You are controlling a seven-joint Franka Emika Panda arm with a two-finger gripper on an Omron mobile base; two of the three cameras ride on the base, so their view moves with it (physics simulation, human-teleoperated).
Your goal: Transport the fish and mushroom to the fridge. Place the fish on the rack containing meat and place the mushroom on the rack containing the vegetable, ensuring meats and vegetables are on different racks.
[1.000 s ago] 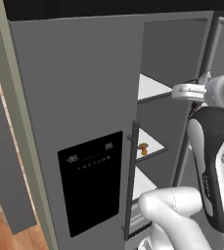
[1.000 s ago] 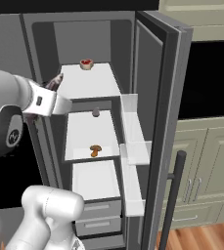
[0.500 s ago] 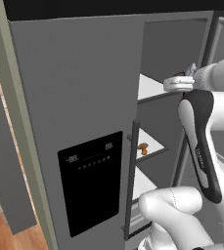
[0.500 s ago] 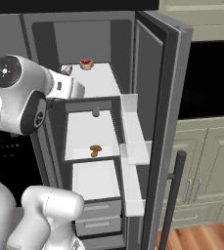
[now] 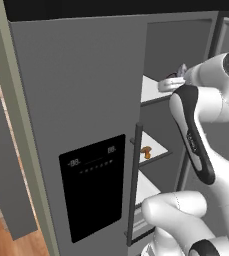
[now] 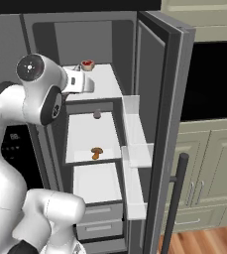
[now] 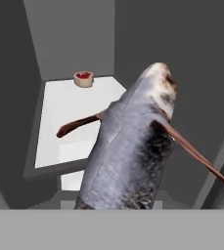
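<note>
Up close in my hand view the fish [image 7: 133,146] rises grey and big from between the fingers, so my gripper [image 6: 86,84] is clamped on it, at the front of the fridge's [image 5: 81,100] top rack [image 6: 102,82]. Beyond it, at the back of that rack, sits the meat [image 7: 83,78]. The right base view adds the mushroom [image 6: 96,152] one rack down and a small grey lump [image 6: 97,114] behind it. The left base view gives the closed door's black panel [image 5: 93,185].
</note>
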